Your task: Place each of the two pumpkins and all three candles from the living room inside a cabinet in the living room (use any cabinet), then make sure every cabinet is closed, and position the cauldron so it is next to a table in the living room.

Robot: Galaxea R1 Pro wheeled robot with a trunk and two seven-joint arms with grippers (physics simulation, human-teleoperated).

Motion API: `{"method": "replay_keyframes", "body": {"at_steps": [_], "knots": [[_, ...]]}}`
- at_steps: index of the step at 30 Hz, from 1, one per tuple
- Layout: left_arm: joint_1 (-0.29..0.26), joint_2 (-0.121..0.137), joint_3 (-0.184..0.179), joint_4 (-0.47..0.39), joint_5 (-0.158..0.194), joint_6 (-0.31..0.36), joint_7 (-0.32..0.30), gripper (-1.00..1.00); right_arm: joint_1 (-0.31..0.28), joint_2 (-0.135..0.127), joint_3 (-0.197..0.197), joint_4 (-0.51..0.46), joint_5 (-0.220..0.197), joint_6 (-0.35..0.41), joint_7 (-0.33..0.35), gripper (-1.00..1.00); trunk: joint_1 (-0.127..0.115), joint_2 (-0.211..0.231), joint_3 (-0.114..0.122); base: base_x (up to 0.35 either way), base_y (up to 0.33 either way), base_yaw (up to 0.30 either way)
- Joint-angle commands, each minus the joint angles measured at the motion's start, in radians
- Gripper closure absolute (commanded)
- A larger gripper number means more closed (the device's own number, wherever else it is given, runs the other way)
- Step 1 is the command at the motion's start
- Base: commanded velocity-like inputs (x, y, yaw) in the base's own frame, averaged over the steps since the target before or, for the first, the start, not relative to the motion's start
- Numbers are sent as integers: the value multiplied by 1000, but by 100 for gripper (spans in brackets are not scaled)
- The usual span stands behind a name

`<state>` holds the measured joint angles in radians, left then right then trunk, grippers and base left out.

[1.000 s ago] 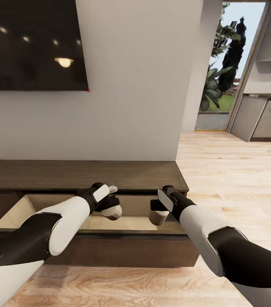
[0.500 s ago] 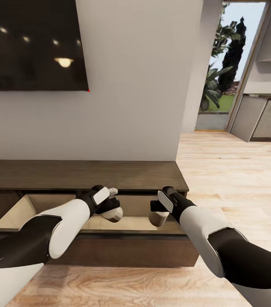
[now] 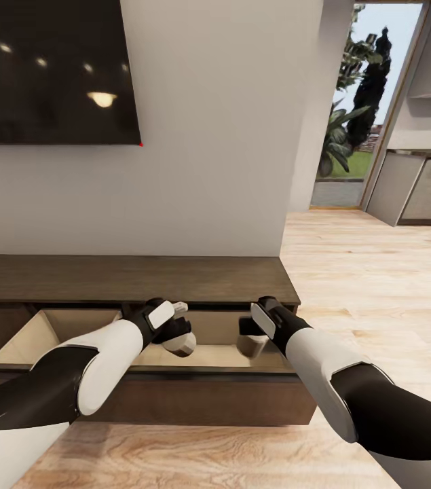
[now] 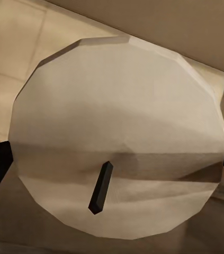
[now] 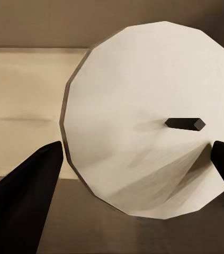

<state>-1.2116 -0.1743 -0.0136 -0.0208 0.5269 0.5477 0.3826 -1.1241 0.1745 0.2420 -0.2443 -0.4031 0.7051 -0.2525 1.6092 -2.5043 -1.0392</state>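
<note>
The cabinet (image 3: 127, 278) is a low dark-brown unit against the wall, and its wide drawer (image 3: 32, 333) stands pulled out, showing a pale tan inside. My left gripper (image 3: 178, 339) is shut on a cream candle (image 3: 181, 345) over the drawer's middle. In the left wrist view that candle (image 4: 117, 132) shows its top and dark wick, with the left gripper (image 4: 112, 159) around it. My right gripper (image 3: 250, 339) is shut on a second candle (image 3: 250, 348) over the drawer's right part. The right wrist view has this candle (image 5: 143, 121) between the right gripper's (image 5: 138, 153) dark fingers (image 5: 21, 201).
A large black TV (image 3: 52, 68) hangs on the white wall above the unit. The drawer's dark front panel (image 3: 195, 401) lies between me and the drawer inside. Light wood floor (image 3: 364, 285) runs right toward a glass door (image 3: 351, 122) and grey kitchen units (image 3: 419, 190).
My left gripper has sunk slightly with its candle toward the drawer. The right gripper and its candle have barely moved.
</note>
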Motion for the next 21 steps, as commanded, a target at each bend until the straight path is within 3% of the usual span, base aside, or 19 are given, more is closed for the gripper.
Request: {"method": "replay_keyframes", "body": {"at_steps": [1, 6, 21], "knots": [[0, 0, -2, -2, 8, 4, 7, 100, 0, 0, 5, -1, -11, -6, -8, 100, 0, 0, -1, 0, 0, 0], [0, 0, -2, -2, 8, 5, -8, 100, 0, 0, 4, 3, -8, -61, -8, 100, 0, 0, -1, 0, 0, 0], [4, 0, -2, -2, 8, 5, -34, 100, 8, 0, 3, 8, -10, -67, -8, 100, 1, -1, -13, 0, 0, 0]]}}
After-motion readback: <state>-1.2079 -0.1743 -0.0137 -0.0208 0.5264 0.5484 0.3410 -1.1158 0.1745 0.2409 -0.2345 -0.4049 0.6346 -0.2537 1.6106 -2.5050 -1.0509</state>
